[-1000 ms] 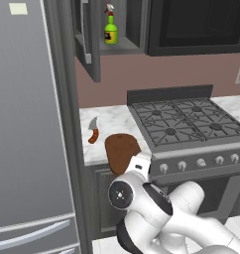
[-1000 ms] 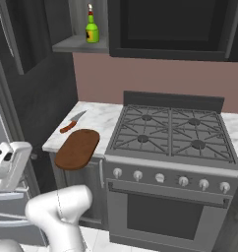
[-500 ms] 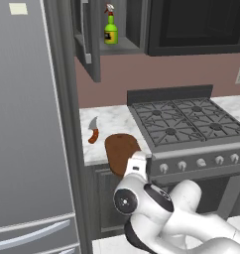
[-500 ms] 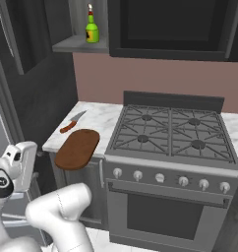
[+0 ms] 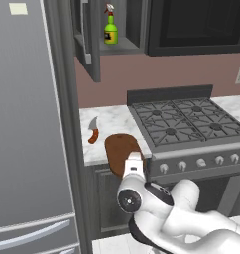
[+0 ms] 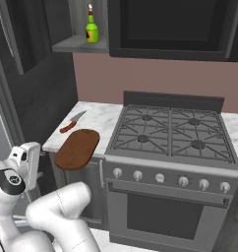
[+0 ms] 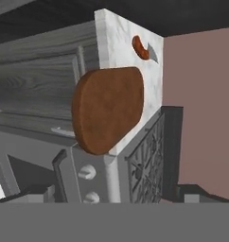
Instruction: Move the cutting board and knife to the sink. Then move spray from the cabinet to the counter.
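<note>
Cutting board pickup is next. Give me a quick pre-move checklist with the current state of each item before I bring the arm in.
1. Cutting board lies flat on the counter, its near end past the front edge: ok.
2. Nothing rests on the board: ok.
3. Knife lies apart from the board, behind it toward the wall: ok.
4. Gripper open and empty: cannot tell from the pictures; its fingertips are not clear in the hand view.
5. Hand camera faces the board, which sits near the centre of its picture: ok.
6. Spray stands upright on the shelf of the open cabinet, untouched: ok.
</note>
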Motion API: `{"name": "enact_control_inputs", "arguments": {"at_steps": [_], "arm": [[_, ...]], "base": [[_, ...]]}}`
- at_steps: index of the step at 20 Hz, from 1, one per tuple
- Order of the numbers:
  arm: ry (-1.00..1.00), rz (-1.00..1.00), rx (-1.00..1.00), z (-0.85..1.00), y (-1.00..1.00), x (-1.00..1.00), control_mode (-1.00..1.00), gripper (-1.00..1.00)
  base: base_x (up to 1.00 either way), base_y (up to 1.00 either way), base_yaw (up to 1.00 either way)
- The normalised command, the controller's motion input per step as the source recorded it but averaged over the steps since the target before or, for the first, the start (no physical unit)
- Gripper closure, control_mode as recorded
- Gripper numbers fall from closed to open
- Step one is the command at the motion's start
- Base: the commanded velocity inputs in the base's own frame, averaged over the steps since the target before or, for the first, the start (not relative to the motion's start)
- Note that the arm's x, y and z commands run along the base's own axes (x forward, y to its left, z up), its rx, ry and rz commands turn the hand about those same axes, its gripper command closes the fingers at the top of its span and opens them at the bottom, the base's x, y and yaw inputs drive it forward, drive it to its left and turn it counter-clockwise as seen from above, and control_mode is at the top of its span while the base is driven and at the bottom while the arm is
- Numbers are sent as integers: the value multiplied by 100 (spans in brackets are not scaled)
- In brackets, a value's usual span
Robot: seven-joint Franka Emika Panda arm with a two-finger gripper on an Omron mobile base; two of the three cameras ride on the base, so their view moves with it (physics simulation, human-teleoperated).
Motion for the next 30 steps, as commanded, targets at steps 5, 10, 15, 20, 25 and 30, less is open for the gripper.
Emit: {"name": "enact_control_inputs", "arguments": {"at_steps": [5,10,15,20,25,30], "arm": [[-2,9,-4,-52,0,16,-100,-100],[-6,8,-3,-53,-2,6,-100,-100],[-9,6,-2,-46,-6,12,-100,-100],[-15,2,-1,-29,-23,10,-100,-100],[-16,0,0,-18,-33,9,-100,-100],[-13,0,0,-9,-30,24,-100,-100]], "base": [[0,0,0],[0,0,0],[0,0,0],[0,0,0],[0,0,0],[0,0,0]]}}
